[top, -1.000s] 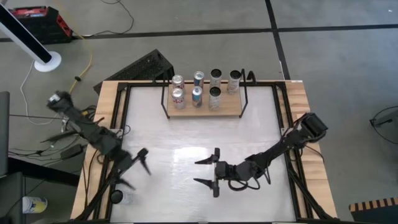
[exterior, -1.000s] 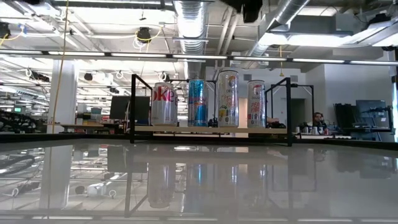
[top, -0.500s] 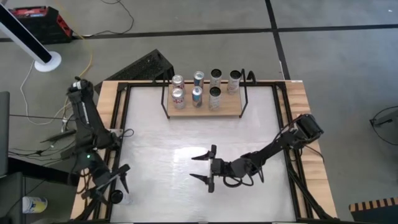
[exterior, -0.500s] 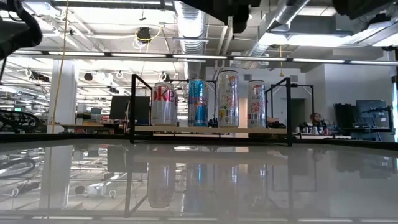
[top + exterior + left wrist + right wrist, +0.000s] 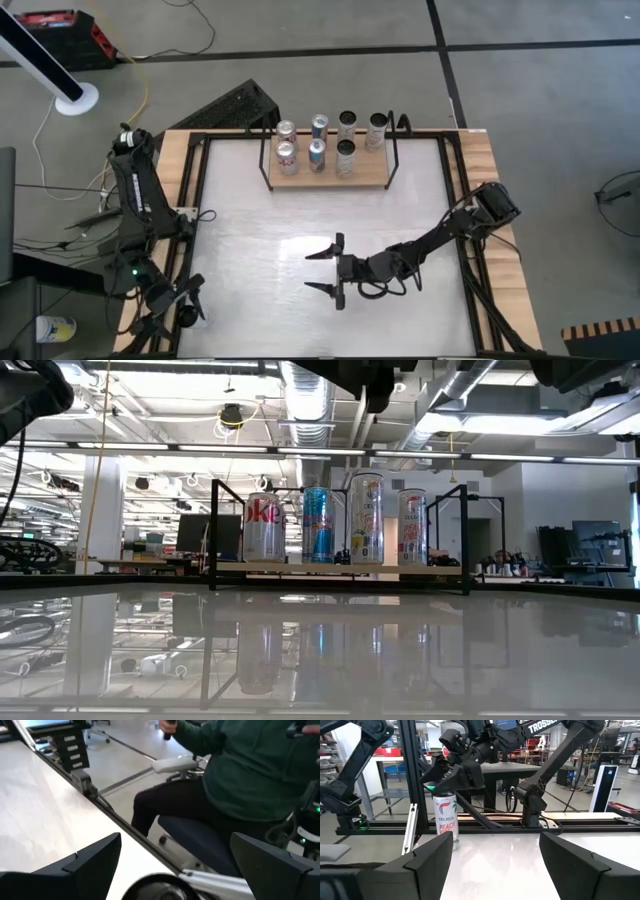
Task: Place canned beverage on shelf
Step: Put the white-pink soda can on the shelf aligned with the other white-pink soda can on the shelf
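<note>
Left claw point(image 5: 178, 303) wide open right over the can point(image 5: 445, 818) at the worktop point(image 5: 300, 220) corner, far from the shelf point(image 5: 328, 175). Right claw point(image 5: 325, 270) open, holding nothing, mid-worktop.

Overhead, table-level, two wrist views

On the light-wood, black-framed shelf point(image 5: 338, 568), a silver can point(image 5: 263, 528) with red lettering stands beside a blue-and-silver can point(image 5: 317, 525).
</note>
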Controlling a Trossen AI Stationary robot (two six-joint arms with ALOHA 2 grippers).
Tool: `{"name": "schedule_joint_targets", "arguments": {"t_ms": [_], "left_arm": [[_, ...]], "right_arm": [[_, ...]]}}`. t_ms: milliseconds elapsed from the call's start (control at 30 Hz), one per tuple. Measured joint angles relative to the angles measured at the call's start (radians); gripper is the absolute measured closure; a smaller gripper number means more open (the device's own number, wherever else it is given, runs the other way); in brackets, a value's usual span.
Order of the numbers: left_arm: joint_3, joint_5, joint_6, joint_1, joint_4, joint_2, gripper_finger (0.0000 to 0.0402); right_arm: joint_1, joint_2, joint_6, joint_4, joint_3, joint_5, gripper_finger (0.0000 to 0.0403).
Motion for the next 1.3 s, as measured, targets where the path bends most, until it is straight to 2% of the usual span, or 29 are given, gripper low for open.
{"name": "schedule_joint_targets", "arguments": {"t_ms": [533,867,1000,1233,1300], "left_arm": [[0.000,0.140,-0.022,0.042,-0.220,-0.045,0.0041],[0.000,0.155,-0.023,0.083,-0.236,-0.037,0.0043],[0.000,0.155,-0.021,0.090,-0.243,-0.037,0.0067],[0.000,0.148,-0.020,0.098,-0.245,-0.037,0.0154],[0.000,0.146,-0.019,0.098,-0.245,-0.038,0.0165]], "right_arm": [[-0.011,0.000,0.003,0.024,0.000,0.007,0.0083],[-0.001,-0.001,0.003,0.023,0.000,0.007,0.0083],[-0.001,-0.001,0.003,0.022,0.000,0.007,0.0083],[-0.002,-0.001,0.002,0.018,0.000,0.007,0.0083],[-0.002,-0.001,0.001,0.018,0.000,0.007,0.0083]]}}
